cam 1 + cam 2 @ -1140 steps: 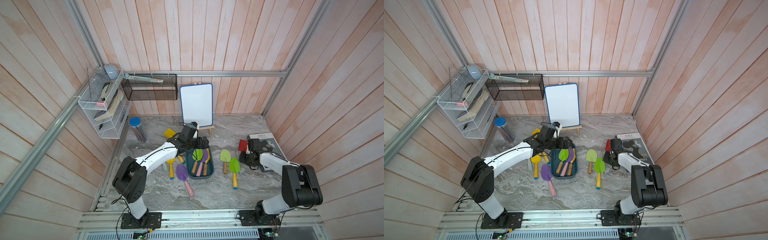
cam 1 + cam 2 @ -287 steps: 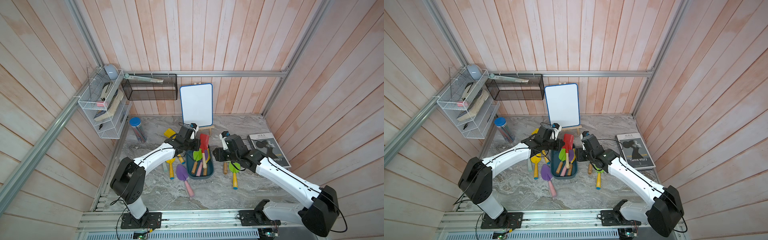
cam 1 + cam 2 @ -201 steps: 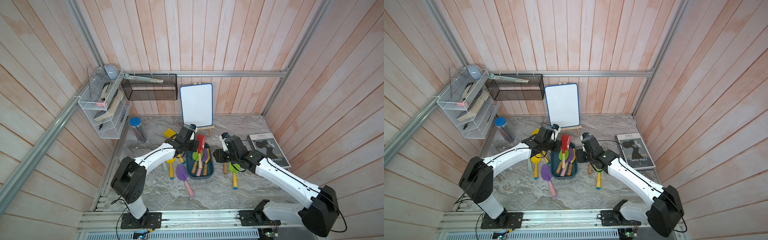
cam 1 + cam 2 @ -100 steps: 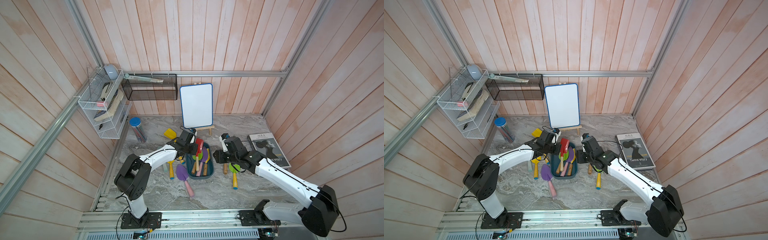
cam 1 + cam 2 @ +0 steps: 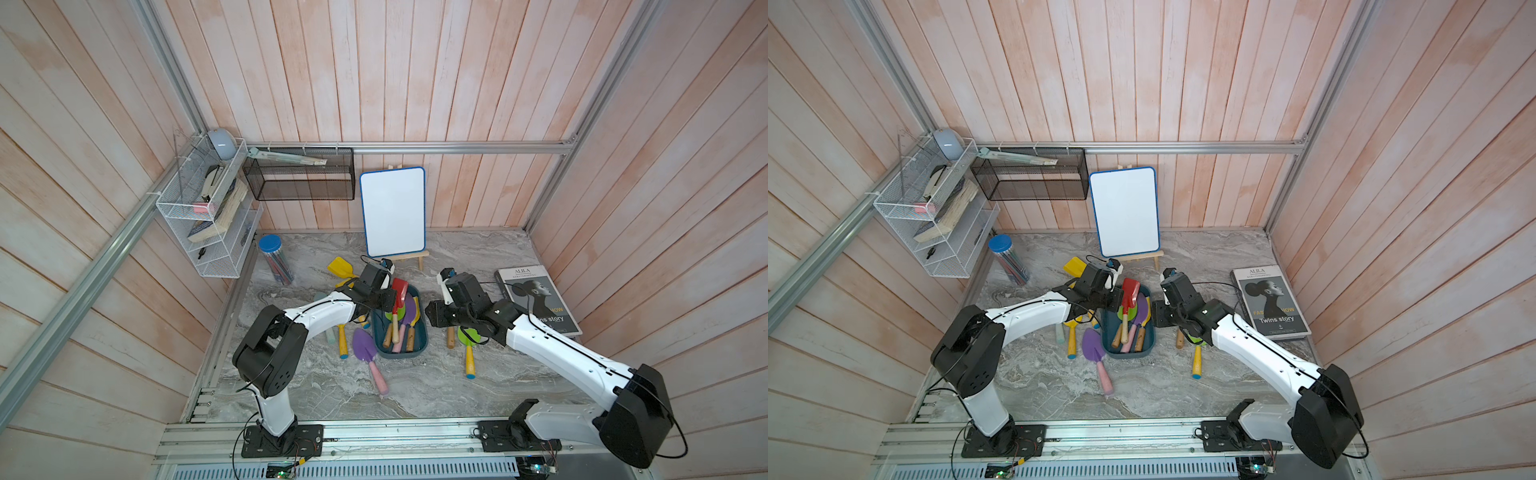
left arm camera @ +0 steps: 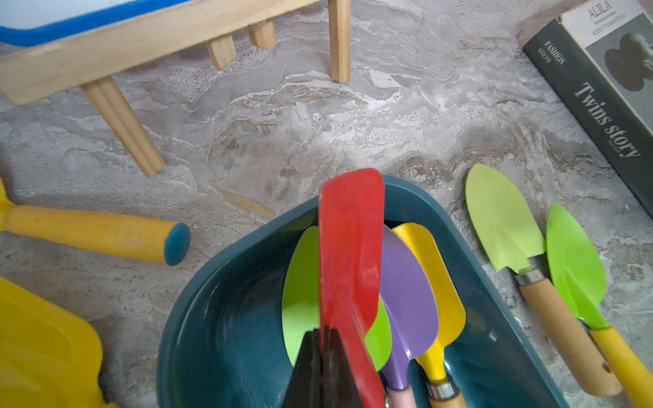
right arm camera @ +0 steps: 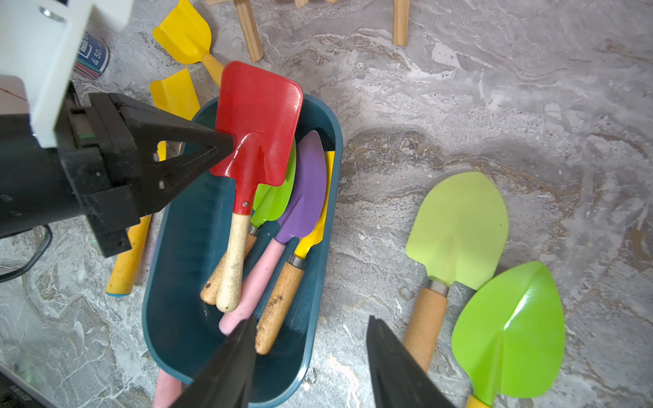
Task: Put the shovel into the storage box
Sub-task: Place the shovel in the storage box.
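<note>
The red shovel (image 5: 400, 291) (image 5: 1130, 293) (image 7: 259, 120) hangs tilted over the far end of the storage box, a dark teal tub (image 5: 401, 355) (image 5: 1129, 354) (image 7: 183, 247). Its pale wooden handle reaches down among the shovels lying inside. My left gripper (image 5: 390, 300) (image 5: 1115, 301) (image 6: 323, 330) (image 7: 229, 145) is shut on the edge of the red blade (image 6: 349, 247). My right gripper (image 5: 432, 315) (image 5: 1156, 316) (image 7: 309, 323) is open and holds nothing. It hovers over the tub's right rim, near the handle ends.
Green, purple and yellow shovels lie in the tub. Two green shovels (image 7: 459, 229) (image 7: 512, 328) lie right of it, a purple one (image 5: 365, 347) and yellow ones (image 5: 340, 266) left. A whiteboard easel (image 5: 392, 212) stands behind, a book (image 5: 536, 299) lies right, a pencil jar (image 5: 274, 259) far left.
The red shovel came from beside the book to over the tub. In the last second my left gripper has lowered it slightly. Before that, the right gripper rose and moved left.
</note>
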Robot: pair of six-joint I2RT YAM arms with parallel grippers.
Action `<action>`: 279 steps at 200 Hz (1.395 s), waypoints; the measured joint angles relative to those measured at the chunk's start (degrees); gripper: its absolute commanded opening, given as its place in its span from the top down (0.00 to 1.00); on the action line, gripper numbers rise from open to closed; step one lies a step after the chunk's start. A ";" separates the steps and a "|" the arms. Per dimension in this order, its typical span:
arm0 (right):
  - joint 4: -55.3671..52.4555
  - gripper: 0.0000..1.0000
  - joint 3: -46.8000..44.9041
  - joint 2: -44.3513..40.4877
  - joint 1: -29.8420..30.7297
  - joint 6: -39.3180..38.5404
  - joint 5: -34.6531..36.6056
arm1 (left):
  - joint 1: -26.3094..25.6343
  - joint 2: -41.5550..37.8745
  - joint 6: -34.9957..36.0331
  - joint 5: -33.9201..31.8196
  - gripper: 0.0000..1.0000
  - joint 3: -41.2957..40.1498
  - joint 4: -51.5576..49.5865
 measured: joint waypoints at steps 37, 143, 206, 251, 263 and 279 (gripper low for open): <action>0.02 0.43 0.00 0.59 -0.02 -0.26 -0.02 | -0.04 0.59 1.07 0.02 1.00 -0.15 0.57; 0.20 0.43 0.00 1.20 -0.02 -0.61 0.00 | -0.28 1.64 1.44 3.23 1.00 -0.24 0.63; 0.20 0.44 0.00 1.20 -0.02 -0.63 0.00 | -0.44 1.64 -2.29 4.66 1.00 -1.97 0.79; 0.24 0.44 0.00 1.20 -0.02 -0.66 0.00 | -0.44 1.68 -5.27 4.68 1.00 -2.05 0.74; 0.24 0.43 0.00 1.20 -0.02 -0.66 -0.02 | -0.44 1.81 -6.01 4.70 1.00 -2.05 0.74; 0.26 0.44 0.00 1.22 -0.02 -0.68 -0.02 | -0.44 2.01 -6.97 4.70 1.00 -2.05 0.76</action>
